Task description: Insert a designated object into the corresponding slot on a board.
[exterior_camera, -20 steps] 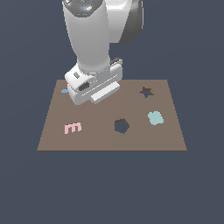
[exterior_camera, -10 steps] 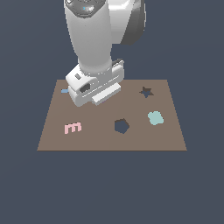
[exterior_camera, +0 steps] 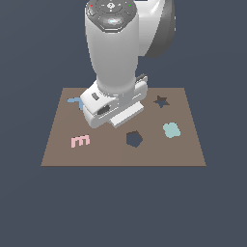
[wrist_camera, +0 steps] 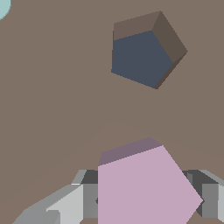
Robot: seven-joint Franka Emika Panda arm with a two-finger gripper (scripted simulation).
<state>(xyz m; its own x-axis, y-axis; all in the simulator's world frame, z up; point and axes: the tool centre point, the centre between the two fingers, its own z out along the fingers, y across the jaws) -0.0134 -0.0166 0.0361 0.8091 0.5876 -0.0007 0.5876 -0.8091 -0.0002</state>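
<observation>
Lilac block (wrist_camera: pixel 144 188) hides the fingers' (wrist_camera: pixel 65 205) tips.

Matt brown board (exterior_camera: pixel 120 154); glossy white arm (exterior_camera: pixel 116 58); matt lilac block (wrist_camera: pixel 144 188).

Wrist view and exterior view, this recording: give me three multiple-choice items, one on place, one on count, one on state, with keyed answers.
1. Where does the teal lobed piece lie?
A. on the board, toward the exterior view's right of the pentagon slot
B. inside the star-shaped hole
C. off the board

2. How many dark cut-out holes show on the board in the exterior view?
A. one
B. two
C. four

3. What state is the lilac block in?
A. seated in the slot
B. lying loose beside the pink E-shaped piece
C. between the gripper fingers, apart from the slot

Answers: 1 A, it rests on brown surface there. 2 B, star and pentagon. 3 C, the wrist view shows fingers flanking it and the slot empty.
</observation>
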